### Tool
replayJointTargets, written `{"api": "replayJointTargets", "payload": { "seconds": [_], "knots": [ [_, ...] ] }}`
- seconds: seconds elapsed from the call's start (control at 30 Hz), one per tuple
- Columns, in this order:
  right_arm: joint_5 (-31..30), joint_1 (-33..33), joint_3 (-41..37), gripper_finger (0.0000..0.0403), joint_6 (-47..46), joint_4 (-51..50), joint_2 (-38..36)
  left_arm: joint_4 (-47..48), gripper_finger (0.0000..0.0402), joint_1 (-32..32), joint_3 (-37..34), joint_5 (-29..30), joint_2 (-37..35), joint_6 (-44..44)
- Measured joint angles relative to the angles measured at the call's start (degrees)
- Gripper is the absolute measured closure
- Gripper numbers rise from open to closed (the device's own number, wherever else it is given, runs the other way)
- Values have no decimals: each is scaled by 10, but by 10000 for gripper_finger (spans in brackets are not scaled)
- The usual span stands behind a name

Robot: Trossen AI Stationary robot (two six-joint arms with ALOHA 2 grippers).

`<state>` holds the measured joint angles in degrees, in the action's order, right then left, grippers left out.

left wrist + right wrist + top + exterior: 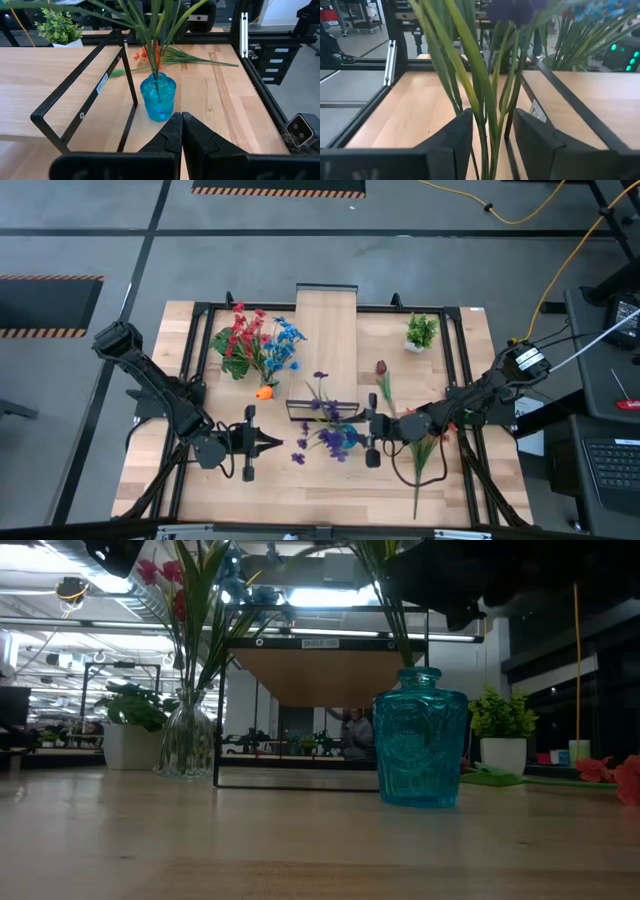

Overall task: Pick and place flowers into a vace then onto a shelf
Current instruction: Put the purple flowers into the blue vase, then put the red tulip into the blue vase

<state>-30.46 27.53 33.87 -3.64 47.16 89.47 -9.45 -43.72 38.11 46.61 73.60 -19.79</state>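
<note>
Right hand (490,145) straddles purple flowers (330,435) in blue vase (420,737), fingers narrow, grip uncertain (stems between). Left hand (181,135) closed, empty. Risk: tipping vase.

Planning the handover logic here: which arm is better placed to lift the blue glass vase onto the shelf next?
Right. The right gripper already straddles the purple flower stems just above the blue glass vase; the left gripper is shut, short of it.

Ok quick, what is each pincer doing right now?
Left pincer: closed, holding nothing, near the blue glass vase.
Right pincer: open around the long green stems of the purple flowers, not clamped.
</note>
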Motion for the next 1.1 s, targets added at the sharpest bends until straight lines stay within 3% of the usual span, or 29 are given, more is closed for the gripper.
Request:
{"api": "replayJointTargets", "payload": {
  "seconds": [0.4,0.63,0.93,1.1],
  "knots": [
    [0,0,84,254,-61,-246,-47,2,400,0,0,-4,0,0],
    [0,1,136,254,-143,-430,-80,3,396,0,0,-15,0,0],
    [0,9,262,254,-223,-689,-86,1,397,0,0,-33,0,26],
    [0,29,320,253,-316,-796,-86,2,399,0,0,-46,0,26]
  ]
}}
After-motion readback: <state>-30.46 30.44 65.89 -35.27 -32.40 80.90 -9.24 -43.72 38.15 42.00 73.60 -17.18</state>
